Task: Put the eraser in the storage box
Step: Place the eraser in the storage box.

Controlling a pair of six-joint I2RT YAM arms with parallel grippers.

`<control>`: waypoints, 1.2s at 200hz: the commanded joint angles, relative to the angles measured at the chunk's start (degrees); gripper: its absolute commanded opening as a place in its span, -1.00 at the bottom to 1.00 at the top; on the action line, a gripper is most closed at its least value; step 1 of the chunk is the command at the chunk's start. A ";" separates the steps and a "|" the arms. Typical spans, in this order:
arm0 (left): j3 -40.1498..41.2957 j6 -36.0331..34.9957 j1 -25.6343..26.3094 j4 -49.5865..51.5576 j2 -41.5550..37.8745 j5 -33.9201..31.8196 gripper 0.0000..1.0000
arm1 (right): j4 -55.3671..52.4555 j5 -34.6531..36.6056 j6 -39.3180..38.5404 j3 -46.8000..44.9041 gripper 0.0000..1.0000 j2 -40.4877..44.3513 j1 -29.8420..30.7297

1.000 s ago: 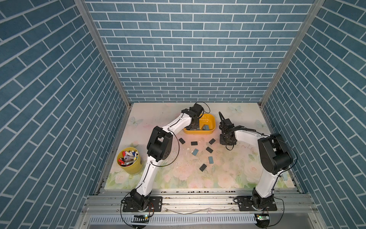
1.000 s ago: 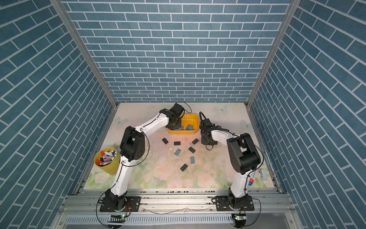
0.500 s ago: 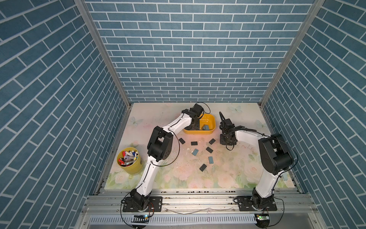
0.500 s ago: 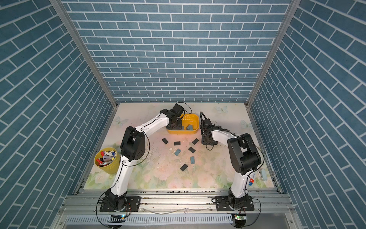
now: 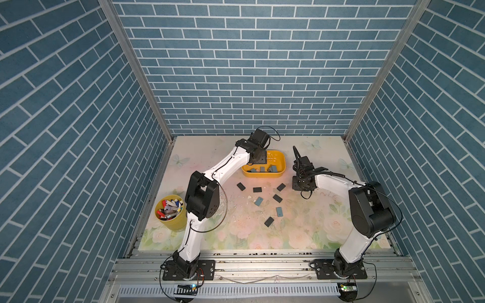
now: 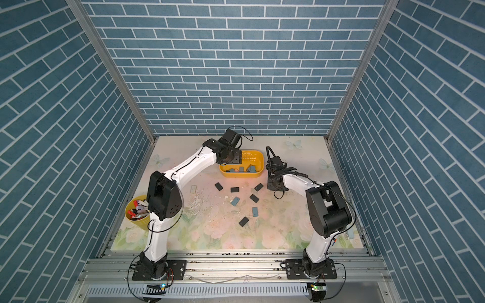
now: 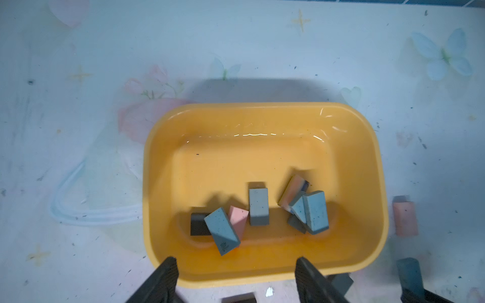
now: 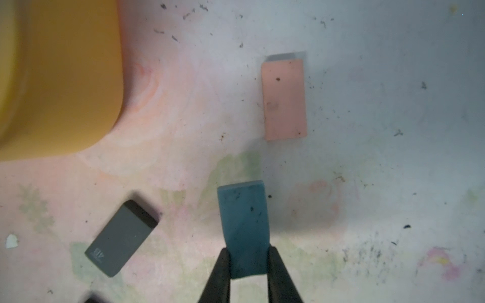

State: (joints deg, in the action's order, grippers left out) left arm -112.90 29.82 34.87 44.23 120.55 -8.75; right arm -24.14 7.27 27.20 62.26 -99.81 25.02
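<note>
Grip check: right gripper (image 8: 248,253) pinches one end of a teal eraser (image 8: 242,215), which juts ahead of its tips over the mat (image 8: 367,183). Storage box (image 5: 278,157) sits near, to this gripper's left. Left gripper (image 7: 236,262) hangs spread and empty over one wall of the box. We judge: lift above the rim first, carry left, and release low once the left gripper clears. Grey eraser (image 8: 122,237) beside the right tips bears a printed logo; we cannot read it.

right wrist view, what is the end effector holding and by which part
The right end effector is shut on a teal eraser, pinching its two long sides near one end. The left end effector stands open above the storage box, holding nothing.
</note>
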 commanded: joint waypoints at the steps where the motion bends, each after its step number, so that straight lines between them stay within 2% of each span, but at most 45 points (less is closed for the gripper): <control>1: 5.31 0.82 0.23 -1.76 -4.79 -2.65 0.53 | 0.13 0.06 0.75 -0.64 -0.90 2.72 0.43; 59: 21.33 3.89 0.20 -6.40 -16.45 -7.54 0.56 | -3.79 1.08 -0.56 2.65 -0.90 4.95 3.41; 113: 31.81 6.03 -0.15 -7.78 -22.19 -10.51 0.57 | -7.56 -0.29 -1.64 8.51 -0.90 5.02 5.57; 176: 40.75 6.40 -3.41 -9.21 -25.61 -11.09 0.57 | -12.58 -3.58 -3.36 21.18 -0.91 -1.90 5.57; 240: 47.20 6.53 -8.70 -9.47 -28.33 -13.37 0.57 | -19.46 -6.96 -5.32 37.80 -0.91 -14.53 5.57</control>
State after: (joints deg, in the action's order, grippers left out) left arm -67.66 35.79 28.05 34.68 93.86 -19.94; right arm -38.54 2.22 23.75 94.91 -110.21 30.63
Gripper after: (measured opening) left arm 0.786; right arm 0.223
